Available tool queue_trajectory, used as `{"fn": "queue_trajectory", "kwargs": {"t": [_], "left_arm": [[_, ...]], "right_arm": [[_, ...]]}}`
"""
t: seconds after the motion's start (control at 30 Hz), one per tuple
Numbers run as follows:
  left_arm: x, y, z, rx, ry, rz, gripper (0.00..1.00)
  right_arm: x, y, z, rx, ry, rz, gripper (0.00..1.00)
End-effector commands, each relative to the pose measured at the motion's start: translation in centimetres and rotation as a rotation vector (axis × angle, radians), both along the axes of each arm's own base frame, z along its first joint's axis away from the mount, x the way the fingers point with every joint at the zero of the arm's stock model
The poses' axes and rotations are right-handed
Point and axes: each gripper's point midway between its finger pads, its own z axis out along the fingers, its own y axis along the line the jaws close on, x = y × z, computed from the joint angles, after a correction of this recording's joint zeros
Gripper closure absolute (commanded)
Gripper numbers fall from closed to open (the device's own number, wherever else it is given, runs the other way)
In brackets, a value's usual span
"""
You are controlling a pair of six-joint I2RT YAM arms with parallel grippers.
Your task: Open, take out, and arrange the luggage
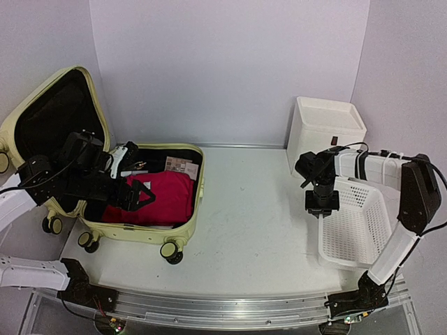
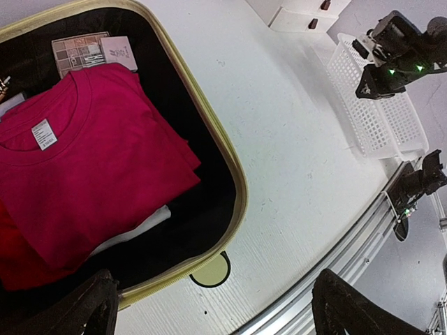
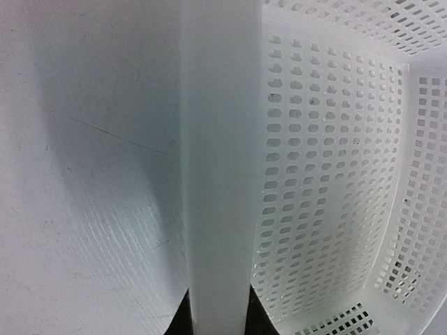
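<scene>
The pale yellow-green suitcase (image 1: 183,236) lies open at the table's left, its lid (image 1: 59,115) standing against the wall. Inside lie a folded red shirt (image 1: 162,197), a makeup palette (image 1: 180,166) and small items. In the left wrist view the shirt (image 2: 91,160), the suitcase rim (image 2: 234,167) and a caster wheel (image 2: 209,271) show. My left gripper (image 1: 142,194) is open and empty, hovering above the shirt and the near rim (image 2: 220,310). My right gripper (image 1: 323,202) is shut on the left rim (image 3: 218,174) of the white mesh basket (image 1: 356,230).
A white drawer box (image 1: 325,132) stands at the back right behind the basket. Bare tabletop (image 1: 258,209) lies between the suitcase and the basket. A metal rail (image 1: 230,310) runs along the near edge. The basket also shows in the left wrist view (image 2: 380,112).
</scene>
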Motion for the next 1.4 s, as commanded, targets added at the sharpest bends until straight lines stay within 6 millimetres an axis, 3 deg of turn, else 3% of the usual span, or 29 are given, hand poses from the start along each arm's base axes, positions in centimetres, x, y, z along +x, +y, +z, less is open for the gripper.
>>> {"fn": "queue_trajectory", "kwargs": {"t": [0.0, 0.07, 0.17, 0.3, 0.37, 0.43, 0.47, 0.6, 0.83, 0.97, 1.13, 1.37], "left_arm": [[1.0, -1.0, 2.7, -0.033, -0.063, -0.016, 0.03], [1.1, -1.0, 2.8, -0.032, -0.064, -0.016, 0.03], [1.1, -0.5, 3.0, -0.036, -0.075, 0.013, 0.02], [1.6, 0.1, 3.5, -0.029, -0.103, 0.046, 0.01], [1.6, 0.1, 3.9, -0.034, -0.112, 0.048, 0.01], [1.6, 0.1, 3.9, -0.033, -0.113, 0.046, 0.01], [1.7, 0.0, 4.0, -0.032, -0.115, 0.044, 0.01], [1.5, -0.1, 4.2, -0.043, -0.107, 0.039, 0.01], [1.0, 0.2, 3.1, -0.048, -0.079, 0.046, 0.02], [0.9, 0.5, 2.2, -0.025, -0.064, 0.053, 0.01], [1.2, 0.5, 1.0, 0.000, -0.043, 0.068, 0.01], [2.3, -1.0, -0.3, 0.034, 0.014, 0.053, 0.03]], "right_arm": [[-0.2, 0.2, 2.6, 0.048, -0.067, 0.060, 1.00], [-0.5, 1.0, 3.8, 0.074, -0.088, 0.140, 1.00], [-0.8, 3.7, 5.9, 0.154, -0.139, 0.345, 1.00], [-1.8, 7.9, 8.7, 0.209, -0.189, 0.727, 1.00], [-3.5, 10.6, 9.3, 0.279, -0.161, 0.971, 1.00], [-7.5, 13.2, 9.4, 0.400, -0.060, 1.261, 1.00], [-8.9, 13.8, 9.3, 0.406, -0.021, 1.412, 1.00], [-11.9, 14.7, 7.7, 0.357, 0.117, 1.749, 1.00], [-10.3, 16.3, 3.2, 0.176, 0.237, 1.904, 1.00], [-9.7, 17.7, 1.3, 0.185, 0.232, 1.893, 1.00], [-10.0, 18.6, -0.7, 0.151, 0.214, 1.880, 1.00], [-10.8, 19.1, -2.3, 0.115, 0.225, 1.881, 1.00]]}}
